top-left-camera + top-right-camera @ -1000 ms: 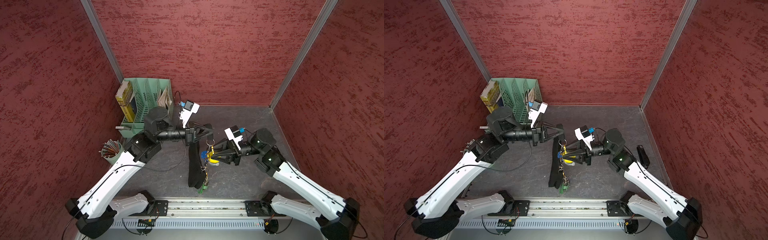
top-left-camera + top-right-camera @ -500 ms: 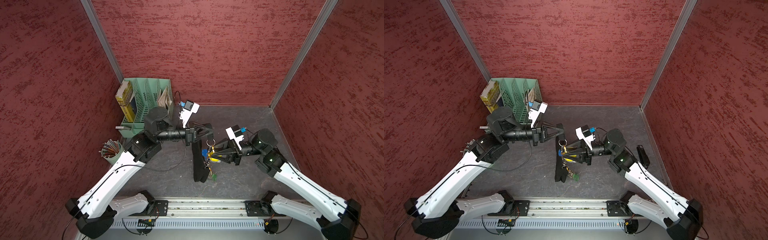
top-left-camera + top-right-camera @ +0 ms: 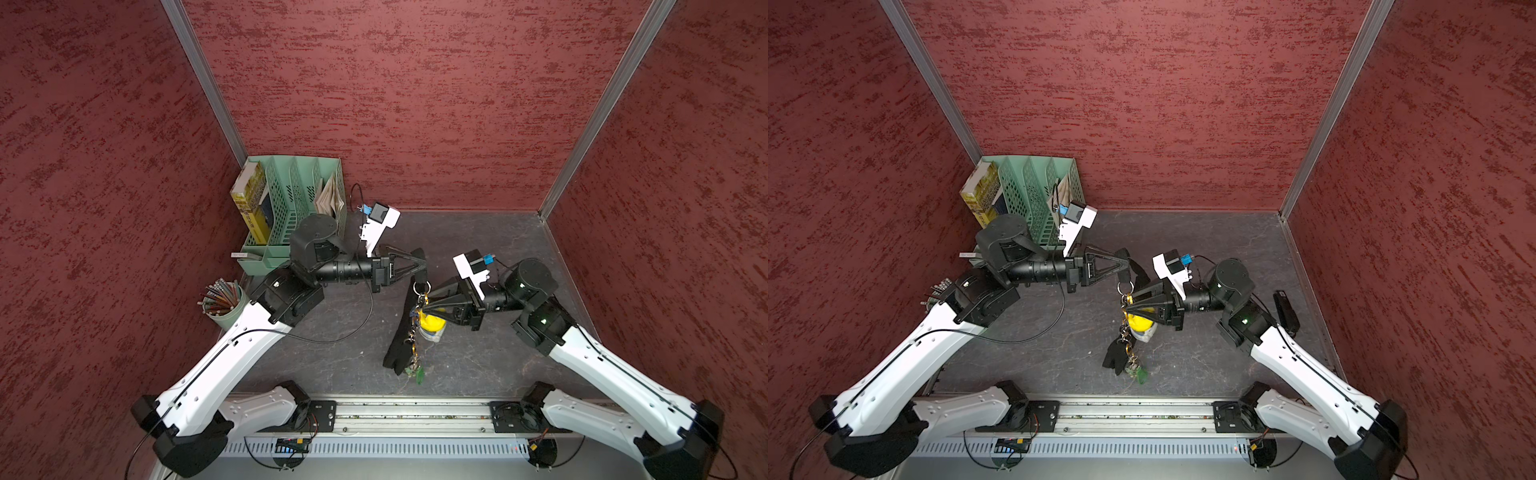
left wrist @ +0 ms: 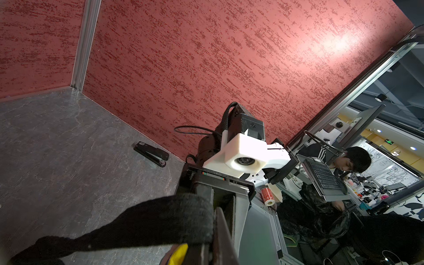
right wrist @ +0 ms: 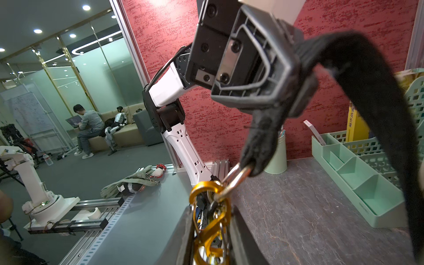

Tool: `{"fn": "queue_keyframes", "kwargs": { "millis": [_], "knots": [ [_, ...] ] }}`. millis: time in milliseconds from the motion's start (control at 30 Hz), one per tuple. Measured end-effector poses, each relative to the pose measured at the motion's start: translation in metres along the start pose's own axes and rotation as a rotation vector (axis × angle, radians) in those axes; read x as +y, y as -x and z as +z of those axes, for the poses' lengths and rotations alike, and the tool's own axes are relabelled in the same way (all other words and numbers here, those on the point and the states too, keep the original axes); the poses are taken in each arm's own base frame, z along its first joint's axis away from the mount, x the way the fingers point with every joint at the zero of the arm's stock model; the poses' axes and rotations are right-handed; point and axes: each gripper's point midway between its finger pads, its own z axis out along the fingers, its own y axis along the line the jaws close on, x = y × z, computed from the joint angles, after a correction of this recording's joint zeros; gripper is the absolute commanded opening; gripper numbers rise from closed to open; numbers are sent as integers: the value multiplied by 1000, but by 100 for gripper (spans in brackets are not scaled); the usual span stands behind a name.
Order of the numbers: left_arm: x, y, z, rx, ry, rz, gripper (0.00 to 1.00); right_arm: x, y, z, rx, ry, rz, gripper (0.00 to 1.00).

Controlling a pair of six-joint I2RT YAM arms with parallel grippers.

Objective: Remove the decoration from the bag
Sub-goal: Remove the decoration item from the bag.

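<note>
Twin overhead views, close wrist cameras face-to-face

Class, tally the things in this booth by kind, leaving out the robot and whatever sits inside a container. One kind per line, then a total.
black bag: 1
charm cluster: 1
green desk organiser: 1
pencil cup: 1
black stapler: 1
Total: 5

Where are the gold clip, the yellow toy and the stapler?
gold clip (image 5: 203, 185), right wrist view, its top curve.
yellow toy (image 3: 434, 322), a top view, its yellow middle.
stapler (image 4: 151, 154), left wrist view, middle of its body.
</note>
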Motion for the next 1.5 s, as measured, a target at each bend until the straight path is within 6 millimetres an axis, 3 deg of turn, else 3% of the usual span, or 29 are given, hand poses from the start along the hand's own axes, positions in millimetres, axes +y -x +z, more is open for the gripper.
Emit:
{"fn": "queue_keyframes", "kwargs": {
  "millis": [567, 1067, 1267, 1500],
  "knots": [
    [-4, -1, -1, 8, -18, 6, 0, -1, 2, -2, -10, -27, -2, 0],
    [-20, -13, -10, 32, -83, 81, 0, -13, -2, -5, -17, -113, 20, 0],
    [-19, -17, -9, 39, -86, 82, 0, -12, -7, -4, 1, -98, 37, 23],
    [-18, -17, -9, 39, -84, 80, 0, -5, -10, -3, 17, -46, 40, 28]
  ]
}}
